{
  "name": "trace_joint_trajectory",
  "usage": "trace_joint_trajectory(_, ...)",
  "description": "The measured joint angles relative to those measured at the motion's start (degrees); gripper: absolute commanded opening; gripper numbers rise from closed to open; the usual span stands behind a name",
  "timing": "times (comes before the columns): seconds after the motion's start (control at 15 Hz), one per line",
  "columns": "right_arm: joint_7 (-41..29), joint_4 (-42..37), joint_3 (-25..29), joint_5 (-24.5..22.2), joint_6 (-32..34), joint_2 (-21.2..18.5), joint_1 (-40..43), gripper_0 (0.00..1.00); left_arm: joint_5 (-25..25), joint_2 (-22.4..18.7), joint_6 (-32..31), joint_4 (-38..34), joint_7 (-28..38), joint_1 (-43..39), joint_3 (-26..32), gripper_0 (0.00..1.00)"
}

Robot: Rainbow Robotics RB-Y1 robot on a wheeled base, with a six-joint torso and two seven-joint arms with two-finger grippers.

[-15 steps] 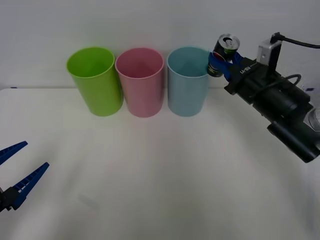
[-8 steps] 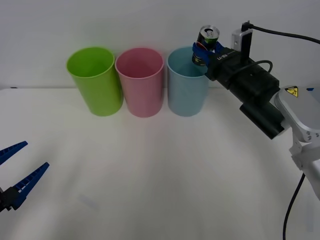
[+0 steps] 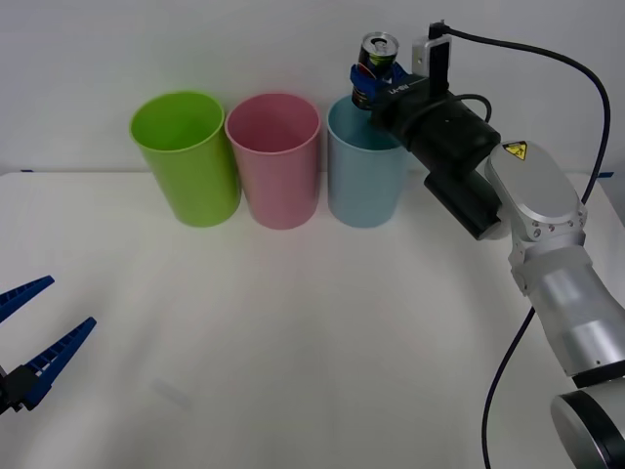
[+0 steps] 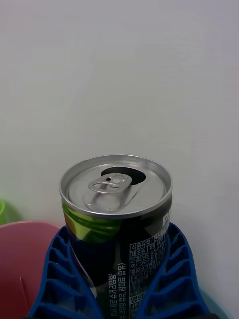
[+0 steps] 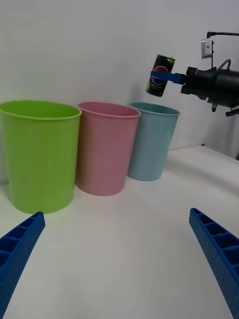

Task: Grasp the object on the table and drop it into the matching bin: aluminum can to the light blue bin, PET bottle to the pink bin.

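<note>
One can: the can [image 3: 375, 61] hangs in the air over the far rim of the blue bin [image 3: 366, 176], tilted a little, silver top up.
Right gripper: the right gripper [image 3: 369, 80] has its blue fingers [image 4: 169, 279] clamped on the can's two sides, below the top.
Left gripper: the left gripper [image 3: 29, 342] waits well above the table [image 3: 312, 332] at the near left, fingers spread, holding nothing.
Bins: green bin [image 3: 186, 156], pink bin [image 3: 273, 161] and blue bin stand in a row, rims almost touching.
Step in hand: I'd judge it the release; best to centre the can over the blue mouth first, clear of the pink rim, then let go.
Right wrist view: shows the pull-tab and the opened mouth of the can.
Left wrist view: shows the gap between can and blue rim, from the side.
</note>
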State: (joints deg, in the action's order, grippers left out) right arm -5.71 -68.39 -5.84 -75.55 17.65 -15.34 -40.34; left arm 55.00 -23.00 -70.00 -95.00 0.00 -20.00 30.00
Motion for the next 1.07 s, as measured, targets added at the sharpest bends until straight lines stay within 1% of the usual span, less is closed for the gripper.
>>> trace_joint_trajectory(0.27, 0.2, 0.8, 0.1, -0.1, -0.2, 0.1, -0.4, 0.00, 0.0, 0.0, 0.0, 0.0, 0.0, 0.0, 0.0, 1.00)
trace_joint_trajectory(0.33, 0.3, 0.8, 0.1, -0.1, -0.2, 0.1, -0.4, 0.08, 0.0, 0.0, 0.0, 0.0, 0.0, 0.0, 0.0, 1.00)
trace_joint_trajectory(0.47, 0.4, 0.8, 0.1, -0.1, -0.2, 0.1, -0.3, 1.00, 0.0, 0.0, 0.0, 0.0, 0.0, 0.0, 0.0, 1.00)
trace_joint_trajectory(0.87, 1.6, -0.2, 0.3, -0.1, 0.7, -0.5, 1.1, 1.00, 0.0, 0.0, 0.0, 0.0, 0.0, 0.0, 0.0, 1.00)
trace_joint_trajectory(1.07, 1.3, -7.3, -0.1, -0.2, 0.9, -2.2, 6.6, 1.00, 0.0, 0.0, 0.0, 0.0, 0.0, 0.0, 0.0, 1.00)
